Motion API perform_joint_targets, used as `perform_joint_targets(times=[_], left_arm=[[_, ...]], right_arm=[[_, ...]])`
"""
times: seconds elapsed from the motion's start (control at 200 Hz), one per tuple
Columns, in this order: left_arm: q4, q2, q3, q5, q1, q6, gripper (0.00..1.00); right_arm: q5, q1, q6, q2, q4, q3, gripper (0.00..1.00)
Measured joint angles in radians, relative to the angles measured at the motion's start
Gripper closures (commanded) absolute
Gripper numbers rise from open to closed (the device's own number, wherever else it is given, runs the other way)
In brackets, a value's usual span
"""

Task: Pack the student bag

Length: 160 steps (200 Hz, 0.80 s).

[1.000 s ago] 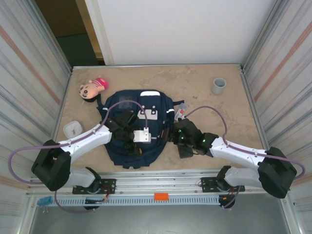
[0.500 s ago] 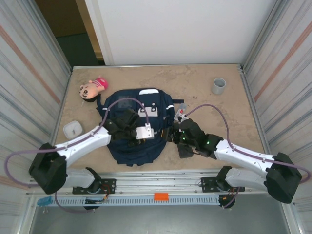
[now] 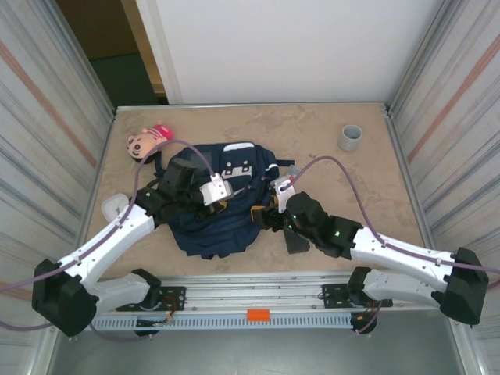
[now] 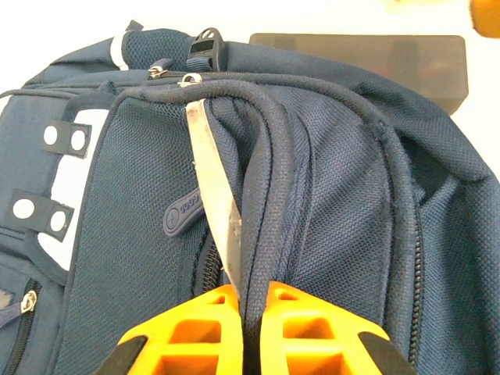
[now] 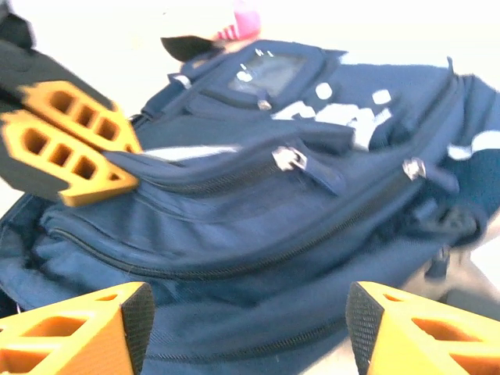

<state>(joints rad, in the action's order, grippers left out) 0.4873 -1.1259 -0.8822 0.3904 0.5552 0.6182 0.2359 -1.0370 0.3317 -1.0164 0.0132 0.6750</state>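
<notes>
Blue cloth makes up the student bag point(image 3: 230, 230), and it lies flat on the worktop point(image 3: 336, 168), under the left hand and just beside the right hand. The left hand point(image 4: 250, 301) is squeezed tight on a fold of the bag's rim, where the blue cloth meets a strip of grey lining point(image 4: 212, 187), and the fold stands up a bit. The right hand point(image 5: 246, 328) hangs by the bag's other side with its fingers point(image 5: 78, 328) spread wide and nothing between them. I think the bag is soft and floppy, so it will sag and crumple if it is lifted by one spot. It looks flat and empty, so I guess it is light. The cloth is rough, so it should not slip out of a tight pinch. The thick rolled rim by the zip looks like the best place to grab, because it is firmer than the flat cloth. A little doll point(image 3: 147, 141) lies past the left hand, and a grey cup point(image 3: 351, 137) stands far beyond the right hand.
</notes>
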Motion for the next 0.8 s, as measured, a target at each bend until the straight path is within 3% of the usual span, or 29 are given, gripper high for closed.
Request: perform_joint_targets(times=[0.155,0.271,0.441,0.802], left_arm=[[0.002,-0.004,-0.003,0.051,0.000,-0.021,1.00],[0.002,-0.004,-0.003,0.084,0.000,-0.025,1.00],[-0.006,-0.003,-0.003,0.121,-0.006,-0.027,1.00],[-0.060,-0.002,-0.002,0.249,-0.090,-0.093,1.00]], right_arm=[[-0.011,0.000,-0.272,-0.026,-0.077,0.000,0.29],[-0.146,0.093,-0.417,-0.050,-0.122,0.002,0.29],[-0.367,0.256,-0.538,-0.075,-0.161,0.016,0.30],[-0.683,0.306,-0.708,-0.126,-0.137,0.159,0.29]])
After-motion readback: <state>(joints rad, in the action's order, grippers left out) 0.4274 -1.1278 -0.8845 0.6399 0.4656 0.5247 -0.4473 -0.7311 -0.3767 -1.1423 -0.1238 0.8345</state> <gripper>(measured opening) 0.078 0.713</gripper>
